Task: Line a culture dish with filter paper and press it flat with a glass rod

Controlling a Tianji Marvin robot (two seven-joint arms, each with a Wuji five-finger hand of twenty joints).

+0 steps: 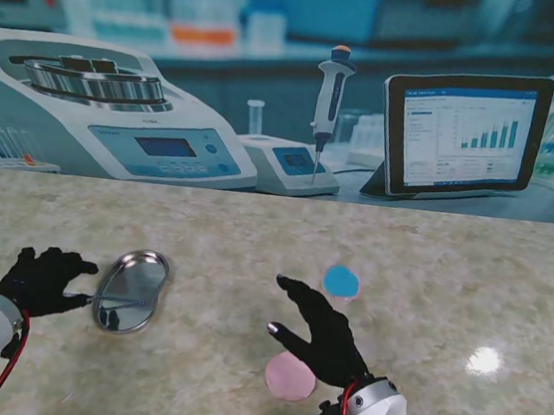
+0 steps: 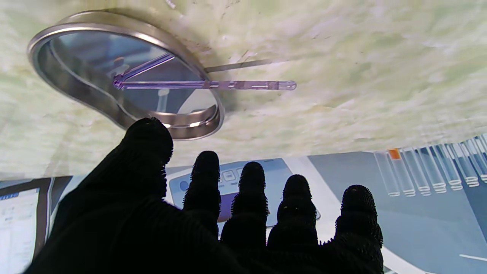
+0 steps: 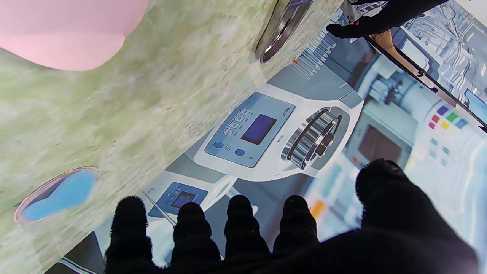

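Glass rod [image 2: 205, 84] propped in steel kidney tray [image 1: 132, 291], one end overhanging tray rim. Left hand [image 1: 46, 279] just beside tray, fingers spread, holding nothing. Right hand [image 1: 321, 333] well right of tray, fingers apart, empty, over pink filter paper [image 1: 290, 376]. Blue-lined culture dish [image 1: 342, 281] farther right of tray. Rod likely slick, rigid, breakable: pinch overhanging end. Paper flimsy: lift by edge.

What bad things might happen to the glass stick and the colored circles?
1. The glass rod lies across the rim of the metal tray, one end sticking out; a nudge from the left hand might roll it off.
2. The right hand hangs over the pink paper; it may crumple or push it.
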